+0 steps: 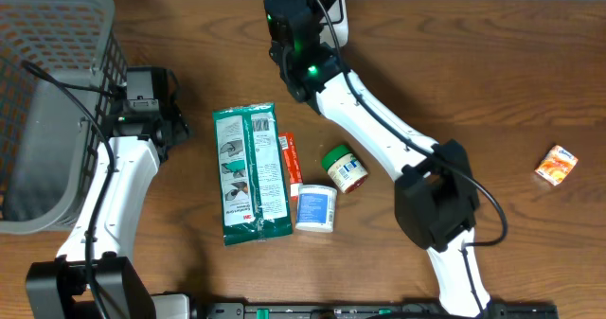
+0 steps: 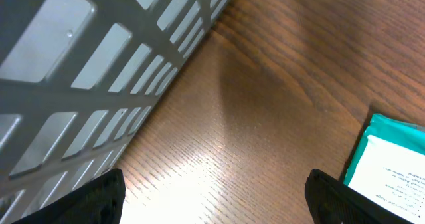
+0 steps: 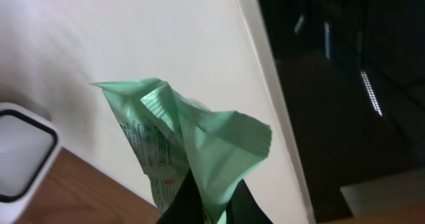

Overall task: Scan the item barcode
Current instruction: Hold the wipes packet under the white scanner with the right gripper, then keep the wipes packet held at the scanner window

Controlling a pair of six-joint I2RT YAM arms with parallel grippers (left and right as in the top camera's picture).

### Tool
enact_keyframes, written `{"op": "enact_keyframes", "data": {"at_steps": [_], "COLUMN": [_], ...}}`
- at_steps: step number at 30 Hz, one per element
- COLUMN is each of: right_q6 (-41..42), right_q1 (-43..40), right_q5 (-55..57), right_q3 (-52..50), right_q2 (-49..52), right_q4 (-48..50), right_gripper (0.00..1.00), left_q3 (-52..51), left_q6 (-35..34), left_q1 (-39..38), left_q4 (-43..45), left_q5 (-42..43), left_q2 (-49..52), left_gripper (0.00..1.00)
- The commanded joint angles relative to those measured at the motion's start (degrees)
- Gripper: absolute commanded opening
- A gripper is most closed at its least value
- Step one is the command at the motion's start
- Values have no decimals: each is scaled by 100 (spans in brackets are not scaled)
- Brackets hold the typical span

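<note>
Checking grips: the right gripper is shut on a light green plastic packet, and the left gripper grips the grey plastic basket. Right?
No. The left wrist view shows the left gripper open, holding nothing, beside the grey plastic basket. The right gripper is shut on the light green plastic packet.

Packet (image 3: 199, 144) was mint green, basket (image 1: 66, 16) grey with a grid pattern, tabletop (image 1: 511, 82) brown woodgrain, little sachet (image 1: 557, 165) orange.

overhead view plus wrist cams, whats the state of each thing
left claw, open, holding nothing
right claw, shut on light green packet
light green packet, held up, crumpled
green pouch, lying flat
green-lidded jar, lying on its side
grey basket, upright
</note>
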Motion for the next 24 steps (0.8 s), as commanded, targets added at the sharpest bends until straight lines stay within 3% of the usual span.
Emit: {"op": "enact_keyframes", "data": {"at_steps": [1, 8, 18, 24], "right_q6": [-286, -1049, -999, -348], "right_q1": [-116, -330, -387, -398], "right_q5": [-223, -527, -1355, -1611], "right_q3": [87, 90, 87, 87], "right_q2": [586, 1279, 1464, 1473], "right_q4": [599, 1672, 2039, 1873], "right_gripper": [1, 1, 1, 1], "left_q3": [-79, -79, -79, -79], "left_q6": [-35, -35, -35, -35], "left_q1": [20, 20, 20, 20], "left_q4": [-2, -2, -2, -2], "left_q5": [-74, -74, -74, -74], "left_q2": [42, 42, 42, 42], "left_gripper": [86, 86, 86, 86]}}
